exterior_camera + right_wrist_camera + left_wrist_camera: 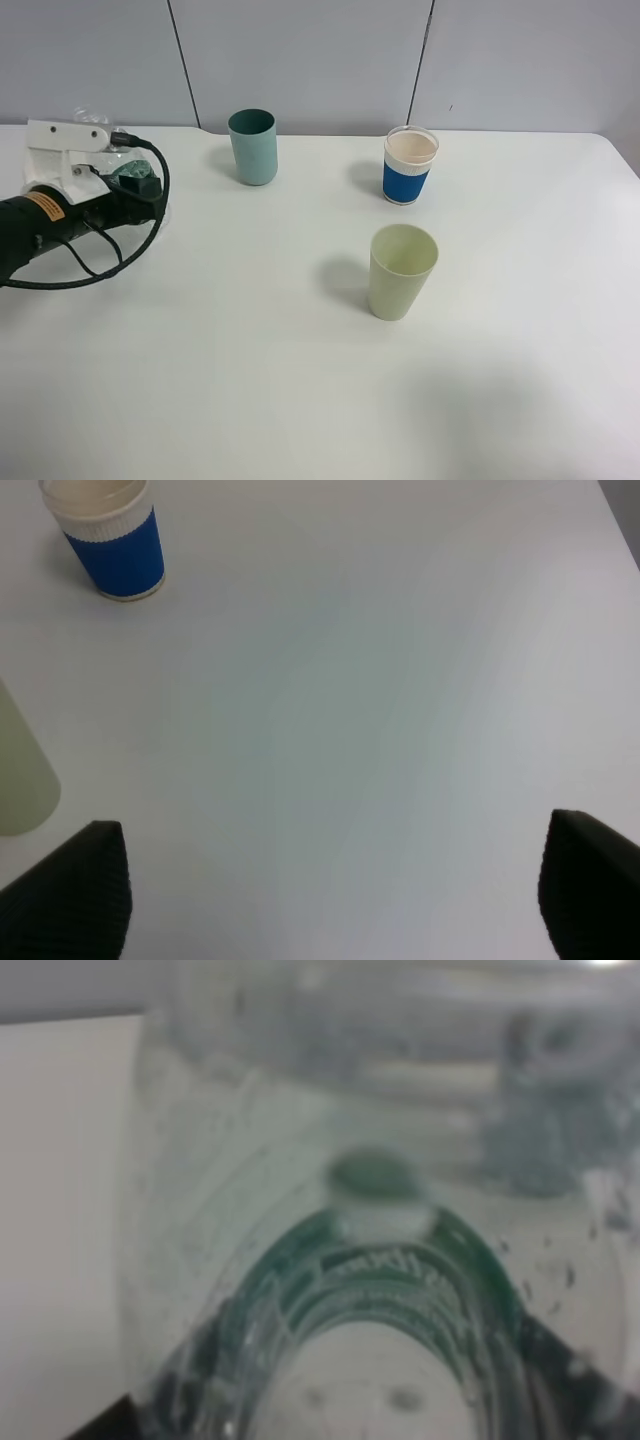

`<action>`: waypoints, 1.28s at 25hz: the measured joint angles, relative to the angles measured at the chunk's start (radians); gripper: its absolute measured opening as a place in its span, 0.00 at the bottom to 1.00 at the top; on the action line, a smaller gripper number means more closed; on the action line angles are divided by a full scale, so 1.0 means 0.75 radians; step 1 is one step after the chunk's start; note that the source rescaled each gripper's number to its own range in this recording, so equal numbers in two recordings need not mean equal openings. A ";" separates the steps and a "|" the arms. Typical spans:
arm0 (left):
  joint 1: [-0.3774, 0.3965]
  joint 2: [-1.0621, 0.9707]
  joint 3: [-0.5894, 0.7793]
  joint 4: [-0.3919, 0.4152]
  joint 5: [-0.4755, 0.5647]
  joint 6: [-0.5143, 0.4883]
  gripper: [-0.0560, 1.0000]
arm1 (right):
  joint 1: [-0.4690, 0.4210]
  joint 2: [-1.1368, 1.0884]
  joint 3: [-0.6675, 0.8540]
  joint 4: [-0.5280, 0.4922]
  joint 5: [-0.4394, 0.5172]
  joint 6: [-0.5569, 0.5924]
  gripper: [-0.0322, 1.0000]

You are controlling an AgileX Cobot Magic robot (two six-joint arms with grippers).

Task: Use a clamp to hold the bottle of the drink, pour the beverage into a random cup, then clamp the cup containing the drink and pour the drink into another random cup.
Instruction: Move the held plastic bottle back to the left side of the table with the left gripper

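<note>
Three cups stand apart in the high view: teal cup (252,146), blue-banded white cup (410,165), pale yellow-green tumbler (402,271). Far left, the left gripper (140,190) grasps the clear bottle (128,170). Its wrist view shows only the clear bottle (380,1260), close and blurred. In the right wrist view, the right gripper (330,900) gapes empty.

Left arm (30,235) — bulky black, orange sticker (45,207), white bracket (62,150), looping black cable (164,185); right claw (330,900) — black ribbed fingers (75,895).

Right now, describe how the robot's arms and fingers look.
The left arm is bulky and black, with an orange label, a white bracket and a looping black cable. The right arm's fingers are black, blocky and finely ribbed.
</note>
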 joint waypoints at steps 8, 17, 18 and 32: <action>0.000 0.164 0.000 0.046 -0.115 0.007 0.08 | 0.000 0.000 0.000 0.000 0.000 0.000 0.53; 0.000 0.217 -0.002 0.048 -0.194 0.025 0.08 | 0.000 0.000 0.000 0.000 0.000 0.000 0.53; 0.000 0.219 -0.002 0.048 -0.197 0.033 0.08 | 0.000 0.000 0.000 0.000 0.000 0.000 0.53; 0.000 0.210 0.005 0.052 -0.146 0.055 0.98 | 0.000 0.000 0.000 0.000 0.000 0.000 0.53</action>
